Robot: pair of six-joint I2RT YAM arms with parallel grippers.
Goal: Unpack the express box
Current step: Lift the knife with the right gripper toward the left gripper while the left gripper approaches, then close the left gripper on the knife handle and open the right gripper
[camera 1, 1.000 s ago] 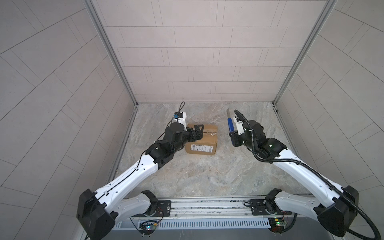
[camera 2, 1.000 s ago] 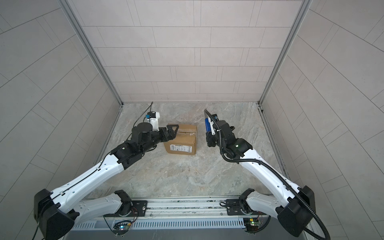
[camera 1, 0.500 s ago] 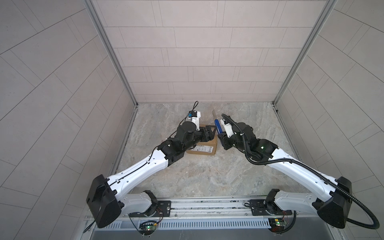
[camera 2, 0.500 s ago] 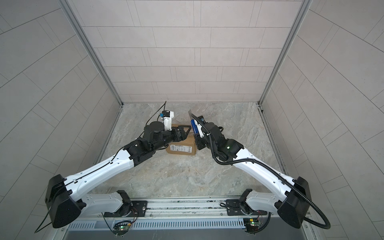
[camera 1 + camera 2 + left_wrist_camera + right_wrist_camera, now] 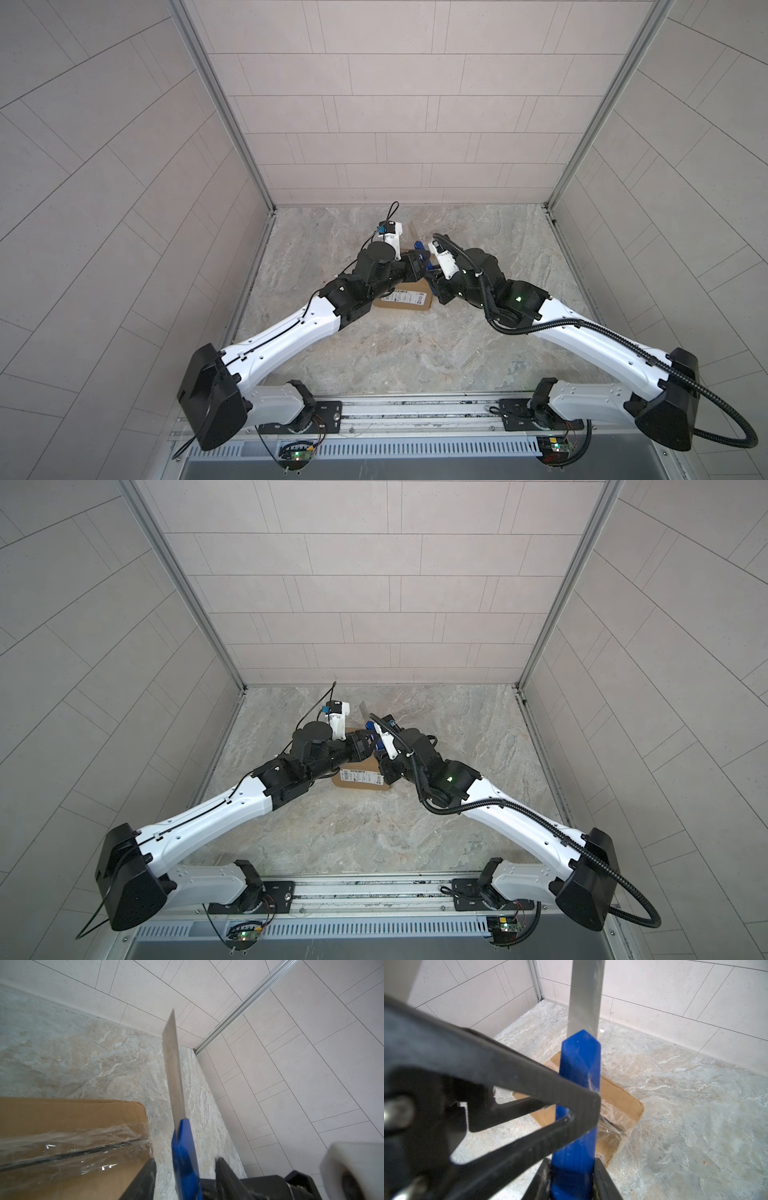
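The express box (image 5: 405, 301) lies flat on the marble-patterned floor (image 5: 395, 353), about midway across and toward the back wall, partly hidden under both wrists in both top views. Its long axis runs left to right, slightly skewed. Its white label (image 5: 403, 296) faces the robot's base, and the clear-taped seam (image 5: 83, 1147) faces up.

Over the box's right end, the right gripper (image 5: 572, 1176) is clamped on the handle of a blue utility knife (image 5: 579, 1064). The bare blade (image 5: 173, 1072) points up toward the back wall. The left gripper (image 5: 185, 1160) straddles that handle with its jaws apart, and floor shows between one finger and the handle.

Pale tiled walls (image 5: 395, 104) with aluminium corner posts (image 5: 224, 104) enclose the floor.
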